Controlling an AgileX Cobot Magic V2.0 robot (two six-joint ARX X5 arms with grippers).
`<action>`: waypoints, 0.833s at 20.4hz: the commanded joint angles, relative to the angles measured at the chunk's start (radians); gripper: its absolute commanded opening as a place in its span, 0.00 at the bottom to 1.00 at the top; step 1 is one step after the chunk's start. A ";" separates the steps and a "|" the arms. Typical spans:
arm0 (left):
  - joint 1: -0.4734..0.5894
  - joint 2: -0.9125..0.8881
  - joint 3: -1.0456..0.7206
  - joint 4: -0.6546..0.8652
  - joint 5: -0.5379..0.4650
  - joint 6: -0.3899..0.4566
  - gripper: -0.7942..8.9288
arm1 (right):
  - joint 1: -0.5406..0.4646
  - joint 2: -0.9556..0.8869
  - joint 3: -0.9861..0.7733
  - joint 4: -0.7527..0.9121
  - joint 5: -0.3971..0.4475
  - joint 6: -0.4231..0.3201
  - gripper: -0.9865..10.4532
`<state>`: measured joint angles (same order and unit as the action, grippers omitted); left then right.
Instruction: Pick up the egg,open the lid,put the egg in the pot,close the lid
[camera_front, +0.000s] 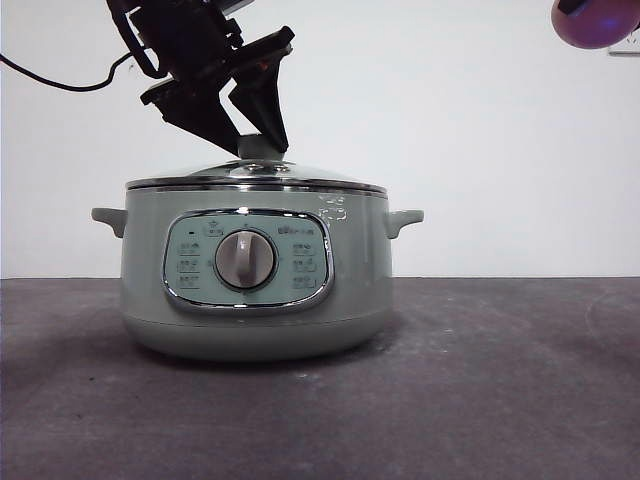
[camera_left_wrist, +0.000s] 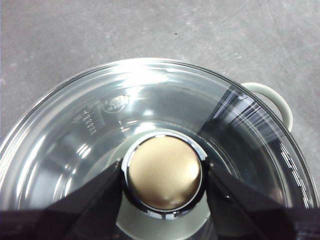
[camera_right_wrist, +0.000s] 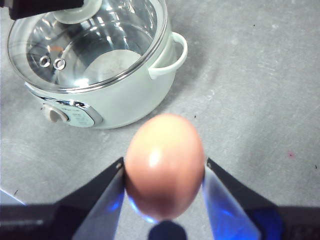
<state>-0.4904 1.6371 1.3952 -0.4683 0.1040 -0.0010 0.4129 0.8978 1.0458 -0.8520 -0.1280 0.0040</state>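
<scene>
- The egg (camera_right_wrist: 165, 167) is held clamped between the jaws of the right gripper (camera_right_wrist: 165, 172), raised well above the table (camera_front: 500, 380) and off to one side of the pot (camera_front: 255, 280); in the front view only a rounded tip shows at a top corner.
- The lid (camera_front: 255, 178) is judged to be seated on the pot, its chrome rim lying flat along the pot's edge.
- The left gripper (camera_left_wrist: 164, 176) is set over the lid, with its jaws placed on either side of the knob (camera_left_wrist: 164, 172) and seemingly touching it; the knob is taken to be grasped, though how firmly cannot be told.
- The step in hand is judged to be the opening of the lid.
- It would be done well if the knob were kept centred between the jaws, the lid lifted straight up until the rim is clear, and then carried aside without tilting.
- Enough room should be left above the pot's mouth for the egg to be brought over and lowered gently, since the shell could crack if it were dropped.
</scene>
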 joint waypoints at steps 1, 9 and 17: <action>-0.001 0.003 0.002 0.008 0.006 -0.021 0.07 | 0.002 -0.003 -0.001 0.009 -0.001 0.006 0.08; 0.001 -0.016 0.064 -0.003 0.006 -0.021 0.07 | 0.002 -0.002 -0.001 0.010 -0.003 0.006 0.08; 0.027 -0.132 0.172 -0.125 -0.012 0.005 0.07 | 0.002 0.000 -0.001 0.087 -0.005 0.006 0.08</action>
<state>-0.4694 1.5291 1.5448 -0.6323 0.0914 -0.0074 0.4129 0.8974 1.0458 -0.7738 -0.1303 0.0040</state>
